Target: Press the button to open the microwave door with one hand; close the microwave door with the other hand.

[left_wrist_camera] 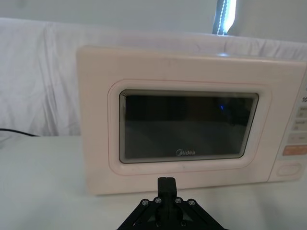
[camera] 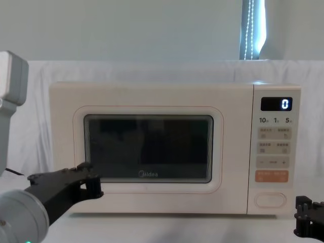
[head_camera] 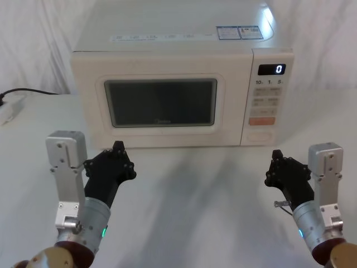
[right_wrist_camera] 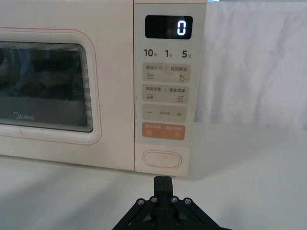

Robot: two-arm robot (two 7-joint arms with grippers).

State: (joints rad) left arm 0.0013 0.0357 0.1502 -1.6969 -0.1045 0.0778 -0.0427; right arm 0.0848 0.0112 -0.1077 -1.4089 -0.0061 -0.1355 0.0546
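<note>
A cream microwave sits toward the back edge of a white table (head_camera: 184, 195). The microwave door (head_camera: 162, 97) is shut flush, a wide smooth cream panel with a dark rounded mesh window, thin orange outline and grey logo. The button (right_wrist_camera: 162, 159), a wide oval cream key with a raised outline, sits at the bottom of the narrow control panel (right_wrist_camera: 166, 86), under an orange key strip (right_wrist_camera: 163, 131). The left gripper (head_camera: 117, 148) hovers before the door's lower left corner, black fingers pressed together. The right gripper (head_camera: 276, 154), fingers likewise together, hovers just in front of the button.
</note>
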